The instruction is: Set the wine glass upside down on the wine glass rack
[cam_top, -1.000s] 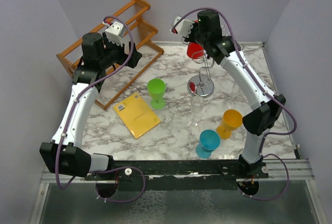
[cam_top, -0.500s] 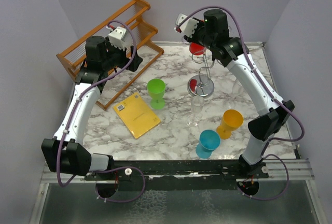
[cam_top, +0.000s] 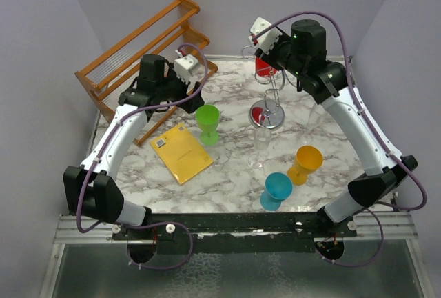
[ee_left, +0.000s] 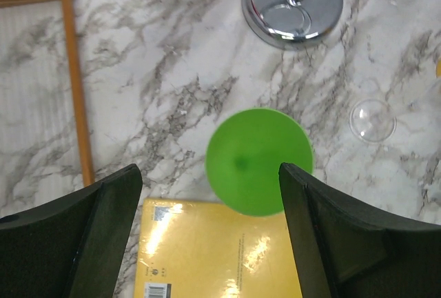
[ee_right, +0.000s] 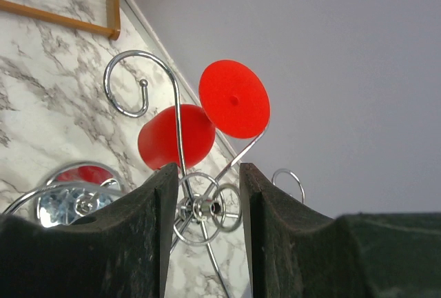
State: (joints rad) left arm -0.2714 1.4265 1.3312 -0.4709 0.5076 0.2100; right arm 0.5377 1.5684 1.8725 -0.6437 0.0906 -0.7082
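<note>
A red wine glass [cam_top: 265, 70] hangs upside down on the silver wire rack [cam_top: 268, 114], its foot up among the scroll arms; it also shows in the right wrist view [ee_right: 178, 136]. My right gripper [cam_top: 270, 52] [ee_right: 208, 167] is open and empty, just above the rack's top hub [ee_right: 207, 207], clear of the red glass. My left gripper [cam_top: 195, 90] [ee_left: 209, 168] is open and empty, high above a green glass [ee_left: 258, 160] [cam_top: 207, 123] standing upright on the marble table.
A yellow book [cam_top: 181, 152] lies left of the green glass. A clear glass [cam_top: 260, 143], an orange glass [cam_top: 306, 162] and a blue glass [cam_top: 277, 189] stand in front of the rack. A slatted wooden rack [cam_top: 141, 56] stands at the back left.
My left arm has swung right, from the wooden rack to over the green glass. My right arm has risen a little above the red glass, which stays hanging.
</note>
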